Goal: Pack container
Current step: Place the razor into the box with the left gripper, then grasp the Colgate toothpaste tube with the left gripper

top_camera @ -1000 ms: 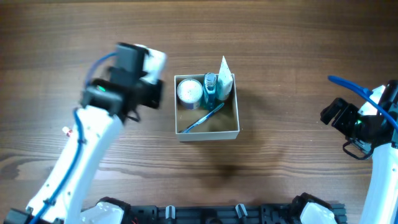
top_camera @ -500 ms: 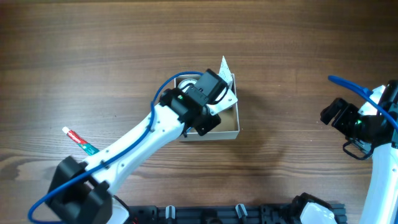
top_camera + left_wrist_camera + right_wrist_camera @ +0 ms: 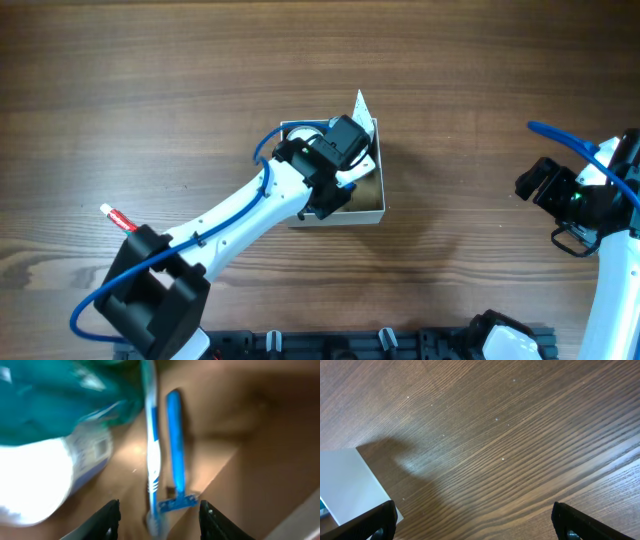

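The container [image 3: 366, 216] is a small white-walled box with a tan inside, at the table's middle. My left gripper [image 3: 342, 150] is down inside it, open. In the left wrist view its fingers [image 3: 160, 522] straddle the head of a blue-and-white toothbrush [image 3: 152, 455] lying on the tan floor [image 3: 240, 415]. A blue razor [image 3: 175, 465] lies right beside the toothbrush. A blurred teal bottle [image 3: 55, 455] and a white round tub fill the left. My right gripper [image 3: 545, 186] is open and empty over bare wood at the far right [image 3: 477, 527]; the box's white wall [image 3: 347, 485] shows at its left.
A red-and-white toothpaste tube [image 3: 118, 218] lies on the wood at the left, partly under my left arm. A white pointed packet [image 3: 361, 104] sticks up from the box's far right corner. The arm bases sit along the front edge.
My left arm swung right from the table's left side to over the box, and its gripper is now down inside it. The right arm has not moved.
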Controlling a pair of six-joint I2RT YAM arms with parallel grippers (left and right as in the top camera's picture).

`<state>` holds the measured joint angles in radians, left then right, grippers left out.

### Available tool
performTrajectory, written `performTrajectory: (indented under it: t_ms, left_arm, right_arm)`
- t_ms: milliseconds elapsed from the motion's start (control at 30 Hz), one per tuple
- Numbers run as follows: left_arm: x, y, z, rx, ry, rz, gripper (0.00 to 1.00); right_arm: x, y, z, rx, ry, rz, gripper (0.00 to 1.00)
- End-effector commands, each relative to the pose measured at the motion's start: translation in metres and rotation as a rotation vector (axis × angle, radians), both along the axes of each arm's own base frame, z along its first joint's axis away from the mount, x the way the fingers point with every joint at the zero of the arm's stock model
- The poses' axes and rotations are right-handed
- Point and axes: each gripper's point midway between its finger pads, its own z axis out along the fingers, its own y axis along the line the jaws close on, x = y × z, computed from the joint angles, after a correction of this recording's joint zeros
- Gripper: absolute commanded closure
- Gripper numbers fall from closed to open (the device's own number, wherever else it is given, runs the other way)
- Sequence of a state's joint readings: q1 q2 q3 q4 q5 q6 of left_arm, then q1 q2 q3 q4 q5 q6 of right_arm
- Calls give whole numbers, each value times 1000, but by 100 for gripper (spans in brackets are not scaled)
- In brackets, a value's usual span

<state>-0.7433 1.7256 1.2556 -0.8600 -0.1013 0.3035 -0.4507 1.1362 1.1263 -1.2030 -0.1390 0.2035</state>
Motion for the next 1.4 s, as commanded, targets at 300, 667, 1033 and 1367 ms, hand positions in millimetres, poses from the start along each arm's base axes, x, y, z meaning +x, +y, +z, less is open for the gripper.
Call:
performTrajectory:
  t_ms: [300, 667, 1033, 1367]
  left_arm:
    - [13, 301, 133, -297, -311, 1512, 0]
    - [-37, 394, 0, -326, 9, 2007, 0]
    - [-46, 385, -91, -208, 316, 2037, 0]
    - [-46, 385, -96, -204, 327, 2037, 67]
  right_arm:
    - [4, 1, 4, 1, -19, 20, 0]
    - [4, 1, 4, 1, -19, 20, 0]
    - [4, 1, 4, 1, -19, 20, 0]
    - [4, 1, 4, 1, -19, 20, 0]
